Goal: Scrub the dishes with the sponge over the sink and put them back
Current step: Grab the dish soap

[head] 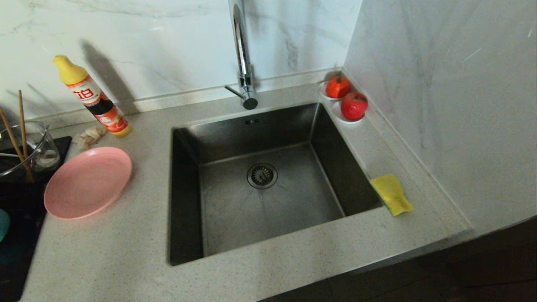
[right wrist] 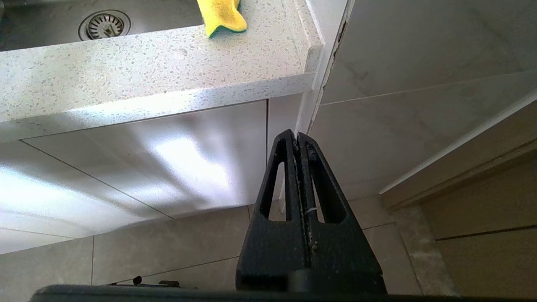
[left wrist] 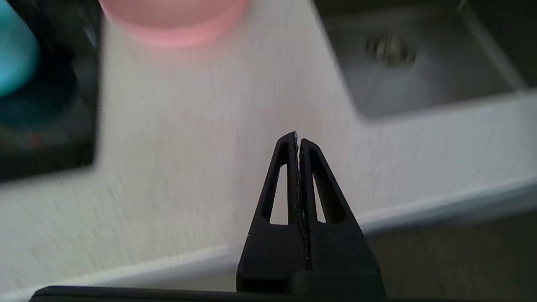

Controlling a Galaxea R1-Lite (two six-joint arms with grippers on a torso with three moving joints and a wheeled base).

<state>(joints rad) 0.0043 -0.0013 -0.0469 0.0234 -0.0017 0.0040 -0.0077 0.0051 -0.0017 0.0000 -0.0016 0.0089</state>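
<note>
- Black left pincer (left wrist: 298, 140): fingers pressed together, holding nothing, pointing over the front edge of the speckled table (left wrist: 188, 167), short of the plate (left wrist: 174, 21) and the teal bowl (left wrist: 14, 50).
- Black right pincer (right wrist: 297, 138): fingers together, empty, hanging low before the cabinet front, below the table edge.
- Neither arm appears in the head view.
- Pink plate (head: 88, 182) lies left of the sink (head: 268, 184).
- Yellow sponge (head: 392, 194) lies on the sink's right rim.
- Bowl edge (head: 3, 224) shows at far left.
</note>
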